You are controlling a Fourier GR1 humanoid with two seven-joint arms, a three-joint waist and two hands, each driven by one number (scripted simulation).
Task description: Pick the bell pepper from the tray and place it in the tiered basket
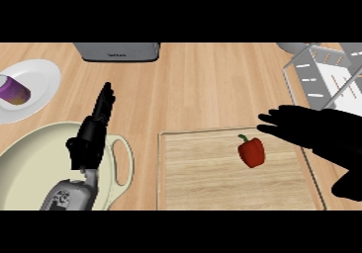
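While our right hand (pixel 315 129) hovers fingers spread, touching nothing, beside small red bell pepper (pixel 251 151) on pale wooden tray (pixel 205 192), we risk nudging pepper sideways; left hand (pixel 93 133) rests, fingers straight.

One mark only — a faint line of lettering on the front of the grey appliance (pixel 116 51) at the counter's far edge, too small to make out. Nothing else here carries text, numbers or signs — no readable label.

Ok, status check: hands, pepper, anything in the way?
Right hand open, right of the pepper, not touching. Left hand open, resting over the bowl. Pepper on tray. Path to basket unobstructed.
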